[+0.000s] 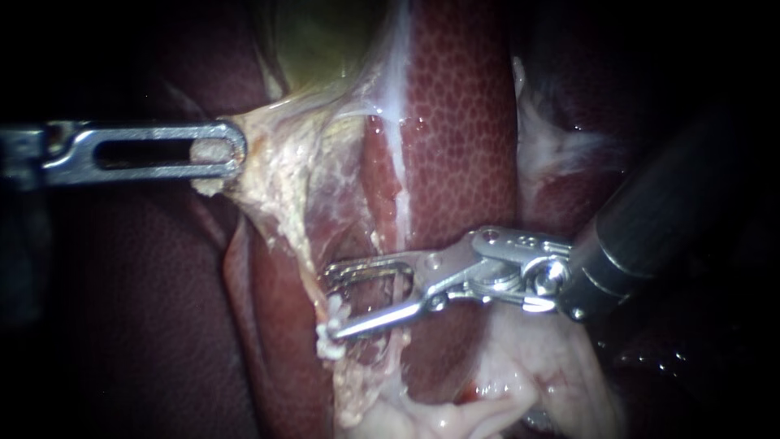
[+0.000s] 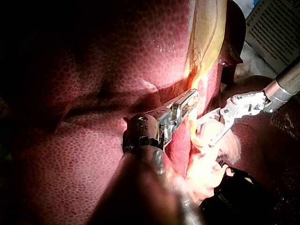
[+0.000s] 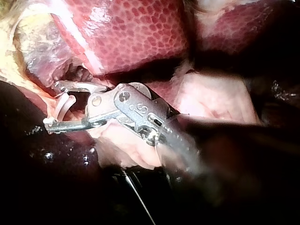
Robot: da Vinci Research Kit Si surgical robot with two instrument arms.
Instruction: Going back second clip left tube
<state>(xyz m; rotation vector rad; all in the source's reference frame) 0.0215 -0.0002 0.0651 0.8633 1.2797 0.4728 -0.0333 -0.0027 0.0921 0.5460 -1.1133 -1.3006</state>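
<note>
- Mid-scene in the endoscope view, my right instrument [image 1: 327, 302] comes in from the right. Its shaft slopes down from the upper right, and the wrist is bent so the jaws lie near level.
- Its jaws are spread with a clear gap, nothing pinched.
- A pale tube [image 1: 294, 248] runs down past the jaw tips, with liver [image 1: 463, 122] behind.
- What looks like a white clip [image 1: 328, 345] sits on the tube, touching the lower jaw's tip. It's hard to be sure.
- My left instrument [image 1: 231, 150] lies flat from the left, jaws clamped on pale tissue [image 1: 213, 185] below the gallbladder [image 1: 325, 41].
</note>
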